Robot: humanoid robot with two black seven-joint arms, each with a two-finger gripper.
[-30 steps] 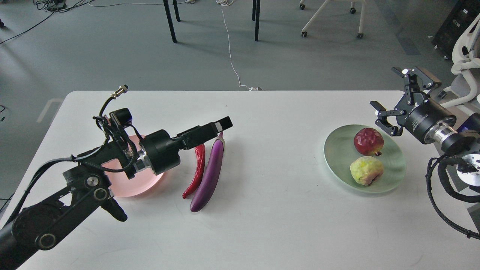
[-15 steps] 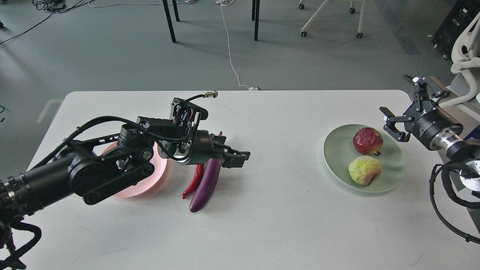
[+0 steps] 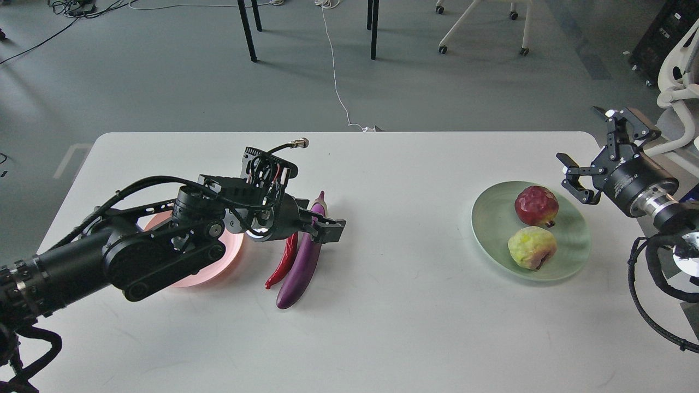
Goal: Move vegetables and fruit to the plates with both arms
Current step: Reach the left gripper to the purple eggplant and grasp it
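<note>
The purple eggplant and the red chili pepper lie side by side on the white table, just right of the pink plate. My left arm largely hides that plate. My left gripper is low over the eggplant's upper part near its stem, with its jaws apart. The dark red fruit and the yellow-green fruit sit on the mint green plate. My right gripper is open and empty, raised just beyond the plate's right rim.
The white table ends near my right gripper at the right. Beyond the far edge is grey floor with table legs, a white cable and a white chair.
My left arm swung forward and right over the pink plate, and its gripper came down onto the eggplant's upper part. My right gripper drew back to the right, away from the fruit.
</note>
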